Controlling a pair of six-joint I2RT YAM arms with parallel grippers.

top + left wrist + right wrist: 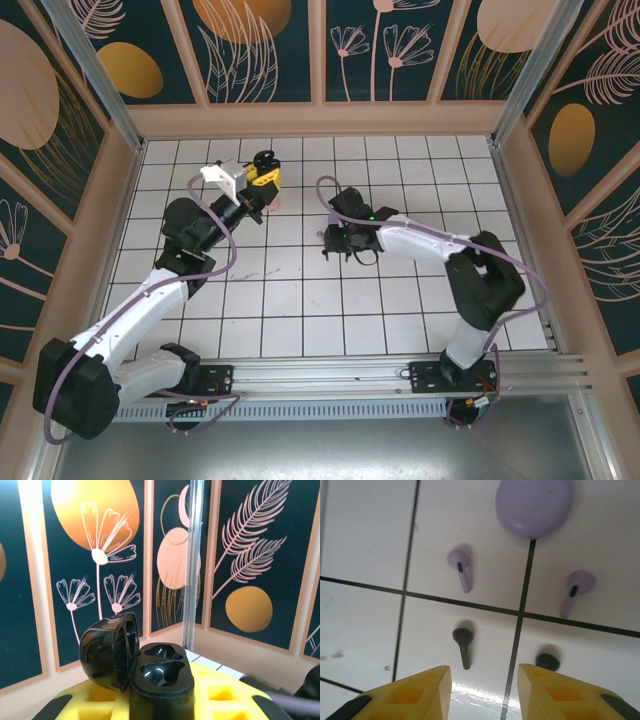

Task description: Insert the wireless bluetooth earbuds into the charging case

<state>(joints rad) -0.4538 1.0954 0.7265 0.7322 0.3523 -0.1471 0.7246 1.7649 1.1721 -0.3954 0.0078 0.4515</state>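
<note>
The wireless bluetooth earbuds (463, 645) lie loose on the white tiled tabletop (365, 540), just ahead of my right end effector (482, 695), whose yellow fingers stand apart with nothing between them. Nearest is a black earbud on its side, stem pointing back at me. Its black mate (547, 661) sits to the right across a grout line (I can't make out its stem from here). Beyond those lie the two lilac earbuds (461, 567), one on either side of that same line, and farthest off is a lilac round disc (534, 502).

I judge these buds to be very light, hard and glossy, so they are likely to skid or flip on the tile under a clumsy close. I'd pinch one across the stem just below the head, which leaves the head free to seat.

High above the tabletop, my left end effector (264, 172) is clamped on the black charging case (160, 675). Its lid (107, 650) is swung open and both sockets (162, 652) are empty (and facing up, which helps). It sits well apart from the right end effector.
</note>
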